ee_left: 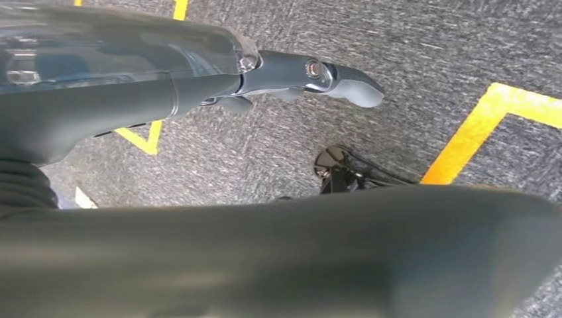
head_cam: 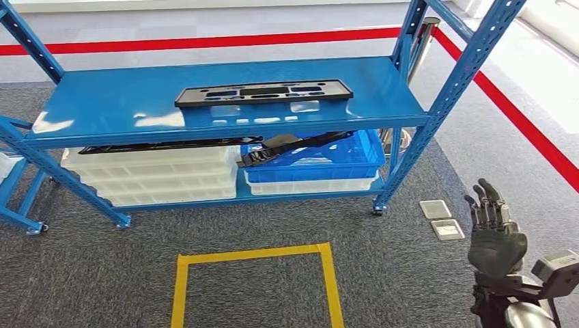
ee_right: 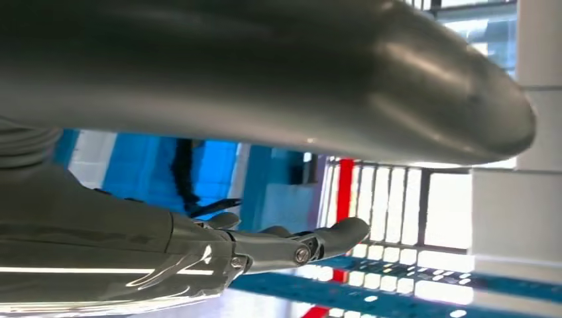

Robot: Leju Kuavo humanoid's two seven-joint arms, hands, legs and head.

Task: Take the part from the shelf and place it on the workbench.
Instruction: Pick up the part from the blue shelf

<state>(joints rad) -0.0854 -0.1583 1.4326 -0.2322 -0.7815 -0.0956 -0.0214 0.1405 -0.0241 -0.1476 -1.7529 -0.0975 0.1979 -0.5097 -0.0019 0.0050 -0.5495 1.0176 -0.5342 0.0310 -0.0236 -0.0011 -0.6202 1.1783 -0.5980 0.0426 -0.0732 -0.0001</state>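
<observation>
Right hand (head_cam: 496,236) empty beside shelf (head_cam: 225,102)

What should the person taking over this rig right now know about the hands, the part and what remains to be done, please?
Right hand: raised beside the shelf, fingers apart, holding nothing.
Left hand: hanging over the carpet, empty as far as its wrist view shows.
Black part: lying flat on the blue shelf, top level, untouched.
Done: nothing yet.
Left: reach, grip the part, lift it off, carry it to the workbench.
</observation>
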